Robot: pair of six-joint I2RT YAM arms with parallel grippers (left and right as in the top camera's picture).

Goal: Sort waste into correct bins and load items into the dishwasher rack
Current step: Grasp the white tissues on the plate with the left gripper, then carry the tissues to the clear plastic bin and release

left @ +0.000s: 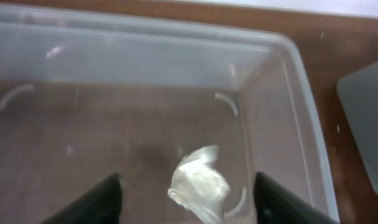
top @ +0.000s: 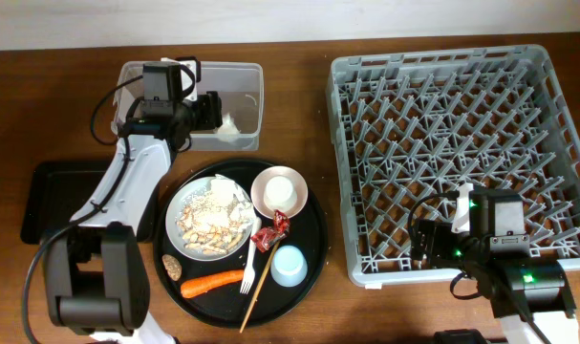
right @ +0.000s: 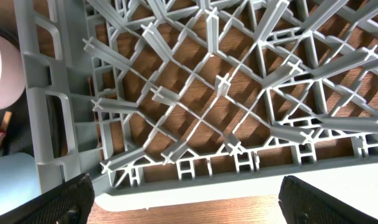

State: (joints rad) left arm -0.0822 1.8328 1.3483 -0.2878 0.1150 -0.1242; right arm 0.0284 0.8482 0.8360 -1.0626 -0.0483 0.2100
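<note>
My left gripper (top: 213, 111) is open over the clear tub (top: 146, 76). A crumpled white napkin (top: 229, 124) lies in the tub; in the left wrist view the napkin (left: 201, 183) sits between and below my spread fingers (left: 189, 210), not gripped. The white plate (top: 189, 205) holds rice scraps and another napkin (top: 234, 199). The pink bowl (top: 280, 190), red foil wrapper (top: 270, 232), blue cup (top: 290, 266), carrot (top: 213, 282), brown lump (top: 172, 267), white fork (top: 248, 272) and chopstick (top: 259, 287) lie on the round tray. My right gripper (top: 425, 244) is open and empty at the grey rack's (top: 461, 143) front left edge.
The shallow black rectangular tray (top: 51, 196) lies at the far left. The large round black tray (top: 313, 239) sits between it and the rack. The right wrist view shows the rack's pegs (right: 207, 93), the pink bowl's edge (right: 2, 68) and the blue cup (right: 11, 180).
</note>
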